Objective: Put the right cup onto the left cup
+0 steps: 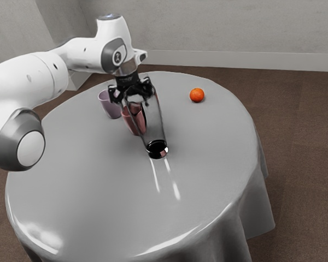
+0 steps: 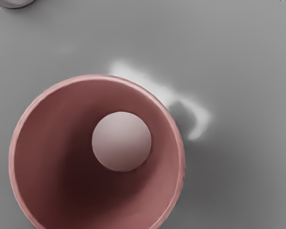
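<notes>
The pink cup [image 1: 134,121] is located under the claw [image 1: 133,100], mouth up, its rim close to the underside of the claw. In the wrist view, the camera looks down into the cup's mouth; a pale round area is visible inside, and grey table surface surrounds much of the rim. Contact between claw and cup cannot be confirmed. Claw state: cannot be determined; the pictures do not establish whether it is released or clenched on the cup. The purple cup [image 1: 110,104] stands upright on the table [image 1: 98,185], near the pink cup, toward the exterior view's left and slightly farther from that camera. Part of it also appears at a corner of the wrist view. The tall clear glass [image 1: 157,126] stands on the exterior view's right of the pink cup, overlapping it and part of the claw in that view; its base is dark. The orange [image 1: 197,95] lies well apart from both cups, near the table's far edge. Count: cups, two (one pink, one purple); glass, one; orange, one. Arm pose: the arm [image 1: 33,82] enters from the exterior view's left, extends over the table and bends at the wrist, with the claw directed downward above the pink cup.
</notes>
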You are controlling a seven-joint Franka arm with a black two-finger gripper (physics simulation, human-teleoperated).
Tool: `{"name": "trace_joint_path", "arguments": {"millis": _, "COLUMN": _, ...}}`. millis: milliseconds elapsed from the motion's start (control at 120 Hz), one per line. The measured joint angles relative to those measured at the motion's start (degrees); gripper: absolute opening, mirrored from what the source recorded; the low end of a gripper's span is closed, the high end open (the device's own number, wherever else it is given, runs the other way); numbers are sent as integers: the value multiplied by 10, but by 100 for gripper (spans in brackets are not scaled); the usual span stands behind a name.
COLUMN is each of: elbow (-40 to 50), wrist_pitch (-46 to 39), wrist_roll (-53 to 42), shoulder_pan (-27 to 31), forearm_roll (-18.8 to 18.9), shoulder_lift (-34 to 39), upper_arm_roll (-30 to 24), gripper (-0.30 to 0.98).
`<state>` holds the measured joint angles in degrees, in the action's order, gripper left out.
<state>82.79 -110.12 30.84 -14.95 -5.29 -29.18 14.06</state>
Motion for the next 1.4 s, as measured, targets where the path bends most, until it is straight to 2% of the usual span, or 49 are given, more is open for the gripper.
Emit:
{"name": "trace_joint_path", "arguments": {"millis": 625, "elbow": -80, "wrist_pitch": -21, "wrist_roll": 77, "shoulder_pan": 9, "forearm_roll": 3, "shoulder_lift": -85, "upper_arm_roll": 0, "gripper": 65}}
{"name": "trace_joint_path", "arguments": {"millis": 783, "elbow": -84, "wrist_pitch": -23, "wrist_roll": 88, "shoulder_pan": 9, "forearm_roll": 2, "shoulder_lift": -96, "upper_arm_roll": 0, "gripper": 61}}
{"name": "trace_joint_path", "arguments": {"millis": 900, "elbow": -84, "wrist_pitch": -24, "wrist_roll": 95, "shoulder_pan": 9, "forearm_roll": 1, "shoulder_lift": -102, "upper_arm_roll": -1, "gripper": 50}}
{"name": "trace_joint_path", "arguments": {"millis": 1025, "elbow": -84, "wrist_pitch": -25, "wrist_roll": 100, "shoulder_pan": 10, "forearm_roll": 0, "shoulder_lift": -102, "upper_arm_roll": -1, "gripper": 23}}
{"name": "trace_joint_path", "arguments": {"millis": 1125, "elbow": -84, "wrist_pitch": -25, "wrist_roll": 103, "shoulder_pan": 12, "forearm_roll": 1, "shoulder_lift": -101, "upper_arm_roll": -1, "gripper": 9}}
{"name": "trace_joint_path", "arguments": {"millis": 1242, "elbow": -83, "wrist_pitch": -25, "wrist_roll": 106, "shoulder_pan": 13, "forearm_roll": 0, "shoulder_lift": -100, "upper_arm_roll": 0, "gripper": 0}}
{"name": "trace_joint_path", "arguments": {"millis": 1400, "elbow": -82, "wrist_pitch": -24, "wrist_roll": 109, "shoulder_pan": 13, "forearm_roll": 0, "shoulder_lift": -100, "upper_arm_roll": 0, "gripper": -6}}
